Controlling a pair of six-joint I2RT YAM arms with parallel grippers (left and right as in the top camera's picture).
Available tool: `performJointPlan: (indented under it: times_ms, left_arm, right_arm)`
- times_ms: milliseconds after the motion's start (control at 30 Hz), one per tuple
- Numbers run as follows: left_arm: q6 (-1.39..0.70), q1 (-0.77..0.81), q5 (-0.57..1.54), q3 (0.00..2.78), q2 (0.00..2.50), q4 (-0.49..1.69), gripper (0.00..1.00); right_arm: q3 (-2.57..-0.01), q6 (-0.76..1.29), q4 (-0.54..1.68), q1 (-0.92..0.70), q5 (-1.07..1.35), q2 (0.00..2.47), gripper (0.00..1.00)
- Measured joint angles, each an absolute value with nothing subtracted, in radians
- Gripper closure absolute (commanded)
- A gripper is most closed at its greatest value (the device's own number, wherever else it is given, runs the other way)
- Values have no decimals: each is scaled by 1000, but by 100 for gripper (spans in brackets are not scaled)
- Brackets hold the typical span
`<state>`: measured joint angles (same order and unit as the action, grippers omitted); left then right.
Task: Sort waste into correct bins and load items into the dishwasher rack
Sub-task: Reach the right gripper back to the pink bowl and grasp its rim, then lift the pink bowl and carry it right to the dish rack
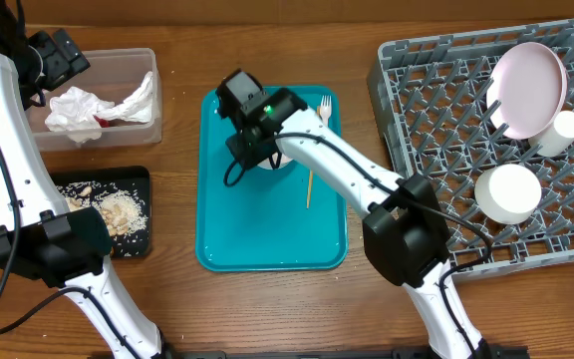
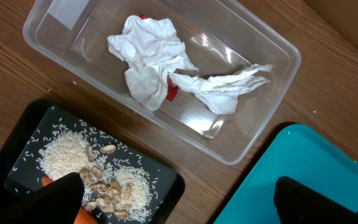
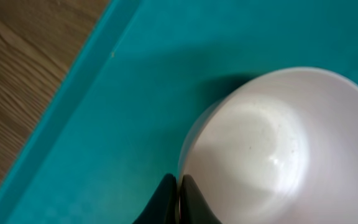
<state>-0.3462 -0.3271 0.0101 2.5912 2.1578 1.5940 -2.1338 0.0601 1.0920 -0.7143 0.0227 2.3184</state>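
Observation:
My right gripper (image 3: 179, 194) is shut on the rim of a small pale bowl (image 3: 278, 149), one finger inside the rim and one outside. The bowl (image 1: 275, 163) is held above the teal tray (image 1: 267, 229), mostly hidden under the arm. A white fork (image 1: 324, 108) and a thin wooden stick (image 1: 308, 187) lie on that tray. My left gripper (image 2: 182, 204) hangs open and empty above the clear tub (image 2: 263, 134). The tub holds crumpled napkins (image 2: 148, 59) and a red wrapper (image 2: 171, 92). Food scraps (image 2: 107, 186) and a carrot (image 2: 84, 216) lie in the black tray.
The grey dishwasher rack (image 1: 436, 130) at the right holds a pale pink plate (image 1: 526, 88), a cup (image 1: 566, 130) and a bowl (image 1: 508, 192). The right arm stretches across the teal tray from the front.

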Motion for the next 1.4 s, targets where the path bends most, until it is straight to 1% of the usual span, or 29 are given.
performJointPlan:
  times_ms: [167,300,367,433,633,867,1033,1267,1400]
  left_arm:
    - [-346,-327,10,2591,2158,1594,0]
    - [-346,-327,10,2591,2158,1594,0]
    - [-346,-327,10,2591,2158,1594,0]
    - [-346,-327,10,2591,2158,1594,0]
    - [-346,-327,10,2591,2158,1594,0]
    - [-346,-327,10,2591,2158,1594,0]
    - [-346,-327,10,2591,2158,1594,0]
    - [-346,-327,10,2591,2158,1594,0]
    - [-346,-327,10,2591,2158,1594,0]
  right_arm:
    - [-2224,167,1163,-635,28,2216,96]
    - [-2239,231,1213,-489,91,2078,96]
    - [-2249,250,1244,-383,163,2012,96]
    - [-2257,267,1285,-223,249,1942,96]
    - [-2252,279,1383,139,470,1920,96]
    - [-2208,186,1476,493,791,1924,96]
    - [-2168,97,1560,678,929,1924,96]
    - [-2054,-4,1560,883,993,1924,96]
    - [-1950,-29,1499,944,1030,1923,96]
